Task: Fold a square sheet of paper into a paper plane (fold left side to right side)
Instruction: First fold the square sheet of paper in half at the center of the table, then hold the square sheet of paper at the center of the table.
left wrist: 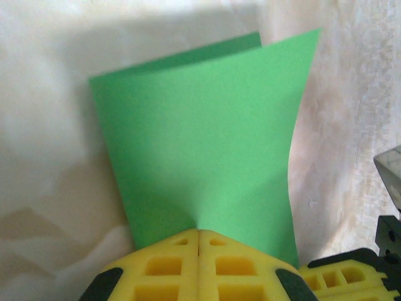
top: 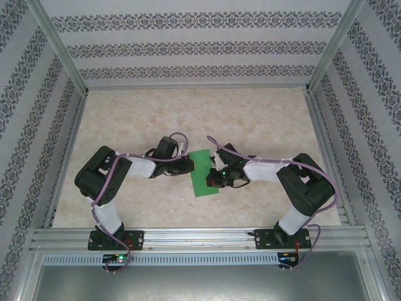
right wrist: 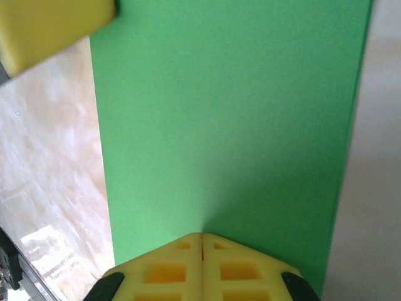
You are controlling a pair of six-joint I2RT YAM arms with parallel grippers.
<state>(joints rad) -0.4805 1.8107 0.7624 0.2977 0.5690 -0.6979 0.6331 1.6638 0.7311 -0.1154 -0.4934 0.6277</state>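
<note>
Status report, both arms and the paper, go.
Left gripper shut, pressing on green sheet. Right gripper shut, also on the sheet. Sheet folded over, top layer bowed up, not flat. Nothing else in the way on table.

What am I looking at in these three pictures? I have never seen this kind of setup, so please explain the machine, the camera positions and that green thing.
Two robot arms are bolted at the near edge of a marble-patterned table. The overhead picture looks down from behind them. The other two come from cameras on each wrist, with yellow fingertips at the bottom. The green thing is the square sheet of paper, already folded over on itself, with one layer lifting in the left wrist view. The left gripper and the right gripper are both shut, their tips on the paper; whether they pinch it or press it down is unclear.
</note>
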